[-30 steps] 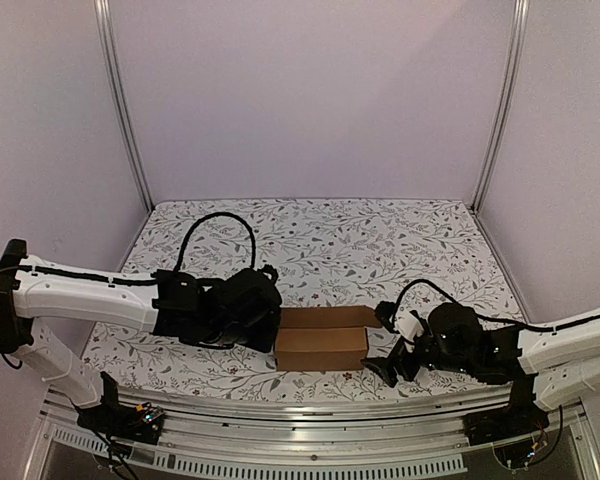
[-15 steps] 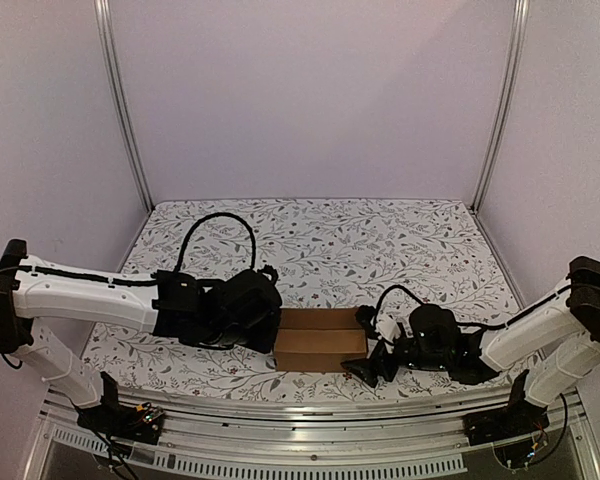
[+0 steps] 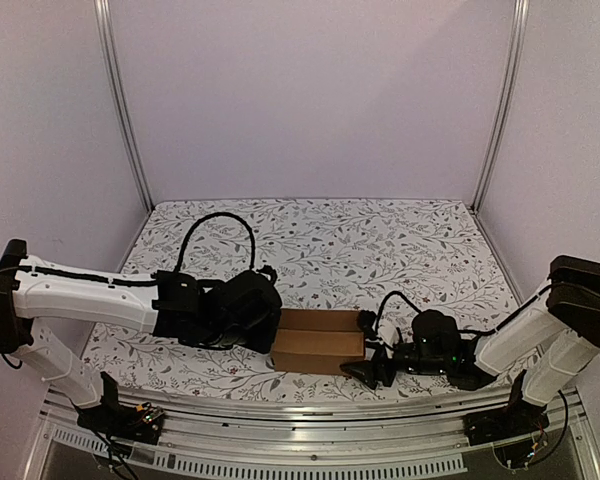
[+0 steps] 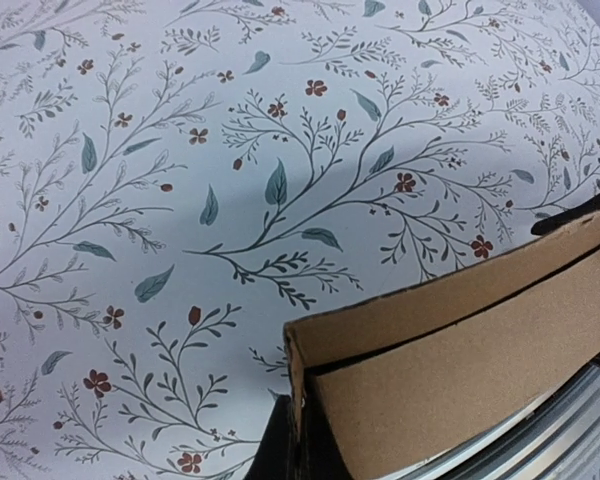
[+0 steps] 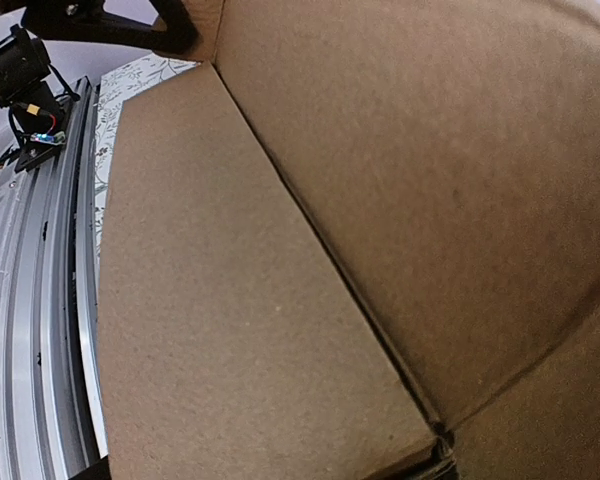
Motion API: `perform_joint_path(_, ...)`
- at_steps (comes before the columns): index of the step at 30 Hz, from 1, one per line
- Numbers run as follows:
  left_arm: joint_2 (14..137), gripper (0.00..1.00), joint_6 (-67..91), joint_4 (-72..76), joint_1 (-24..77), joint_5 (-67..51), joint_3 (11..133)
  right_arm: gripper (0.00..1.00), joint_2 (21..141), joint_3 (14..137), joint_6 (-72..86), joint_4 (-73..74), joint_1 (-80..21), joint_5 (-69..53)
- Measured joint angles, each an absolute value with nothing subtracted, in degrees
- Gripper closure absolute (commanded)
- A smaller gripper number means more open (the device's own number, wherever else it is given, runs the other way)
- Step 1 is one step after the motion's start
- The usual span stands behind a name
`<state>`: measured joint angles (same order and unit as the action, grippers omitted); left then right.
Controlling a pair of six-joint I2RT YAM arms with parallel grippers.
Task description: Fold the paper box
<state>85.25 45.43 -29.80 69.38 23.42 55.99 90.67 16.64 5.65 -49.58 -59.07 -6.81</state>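
Cardboard of the paper box (image 3: 320, 348) is plain, with no label or writing; it sits near the front edge of the table (image 3: 330, 250), its long axis running left to right between the arms. At its left end the left gripper (image 3: 273, 338) is pinched closed on the end wall. At its right end the right gripper (image 3: 366, 350) stands with jaws parted around the box.
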Motion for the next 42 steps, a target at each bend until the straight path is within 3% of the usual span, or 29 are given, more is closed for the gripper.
perform_joint_path(6, 84.9, 1.00, 45.4, -29.9, 69.4, 24.3, 55.3, 0.25, 92.4, 15.4, 6.8, -52.2, -59.1, -7.3)
perform_joint_path(16, 84.0, 1.00, 45.2, -30.5, 69.4, 25.4, 54.4, 0.40, 93.5, 15.4, 6.3, -55.6, -60.5, -7.9)
perform_joint_path(27, 84.0, 1.00, 45.2, -30.7, 69.4, 26.1, 54.3, 0.32, 89.5, 15.4, 3.5, -54.4, -63.1, -6.0)
perform_joint_path(38, 84.0, 1.00, 44.6, -30.7, 69.4, 26.1, 54.3, 0.35, 86.5, 15.4, -0.4, -52.7, -64.1, -4.6)
perform_joint_path(42, 84.0, 1.00, 44.6, -30.7, 69.4, 26.0, 54.2, 0.42, 86.5, 15.4, -0.9, -51.8, -65.0, -3.9)
